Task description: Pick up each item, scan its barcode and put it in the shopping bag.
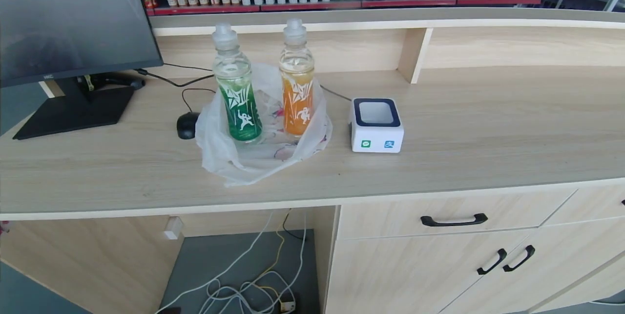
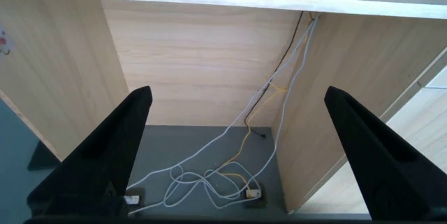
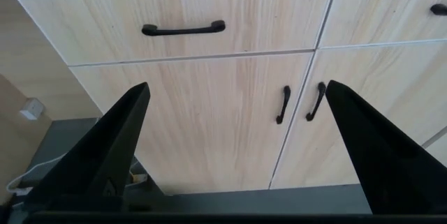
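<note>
The left gripper (image 2: 237, 91) is spread wide, its two black fingers (image 2: 105, 161) well apart with nothing between them. It sits below the light wooden worktop (image 1: 488, 123), facing the open recess where white and yellow cables (image 2: 209, 182) lie tangled on the floor. The right gripper (image 3: 236, 84) is just as wide open and empty, facing a drawer with a black handle (image 3: 183, 28) above two cabinet doors.

The head view takes in the worktop's surface. A clear plastic bottle of green drink (image 1: 238, 94) and a matching bottle of orange drink (image 1: 298, 94) stand upright side by side inside the crumpled translucent white shopping bag (image 1: 219, 153). Its folds lie open around their bases. The white box scanner with a dark-rimmed window (image 1: 376, 126) sits just beside the bag on the robot's right. A black mouse (image 1: 186, 125) lies on the bag's other side, and the dark monitor (image 1: 68, 16) is cut off at the frame's edge.
</note>
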{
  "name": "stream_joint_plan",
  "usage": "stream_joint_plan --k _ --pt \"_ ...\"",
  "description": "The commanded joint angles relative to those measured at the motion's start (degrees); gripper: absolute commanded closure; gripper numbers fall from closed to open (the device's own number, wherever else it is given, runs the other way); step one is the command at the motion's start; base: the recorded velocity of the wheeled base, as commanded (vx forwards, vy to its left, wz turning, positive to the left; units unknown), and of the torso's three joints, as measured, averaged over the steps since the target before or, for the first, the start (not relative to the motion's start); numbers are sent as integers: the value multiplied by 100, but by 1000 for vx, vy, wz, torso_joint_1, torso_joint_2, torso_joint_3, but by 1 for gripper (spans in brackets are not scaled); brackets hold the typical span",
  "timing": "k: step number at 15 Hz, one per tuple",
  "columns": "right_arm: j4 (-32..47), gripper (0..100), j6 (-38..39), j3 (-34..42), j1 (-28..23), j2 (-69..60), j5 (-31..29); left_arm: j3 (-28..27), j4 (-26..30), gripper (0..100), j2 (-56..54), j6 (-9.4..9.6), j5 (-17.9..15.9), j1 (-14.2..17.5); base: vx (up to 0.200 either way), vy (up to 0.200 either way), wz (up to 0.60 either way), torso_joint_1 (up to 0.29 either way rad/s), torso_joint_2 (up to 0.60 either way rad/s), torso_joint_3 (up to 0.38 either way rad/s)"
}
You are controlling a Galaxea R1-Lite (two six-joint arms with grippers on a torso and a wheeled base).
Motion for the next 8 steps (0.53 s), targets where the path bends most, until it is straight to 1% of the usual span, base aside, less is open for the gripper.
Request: stream_joint_plan --k 1,6,8 --pt "0 0 -5 2 -4 9 11 0 -5 0 0 -2 1 1 0 -200 0 2 2 7" --pt "0 0 -5 2 -4 9 11 0 -5 0 0 -2 1 1 0 -200 0 2 1 3" --pt "0 0 -14 2 -4 9 11 0 -5 0 0 7 1 1 0 0 0 0 0 0"
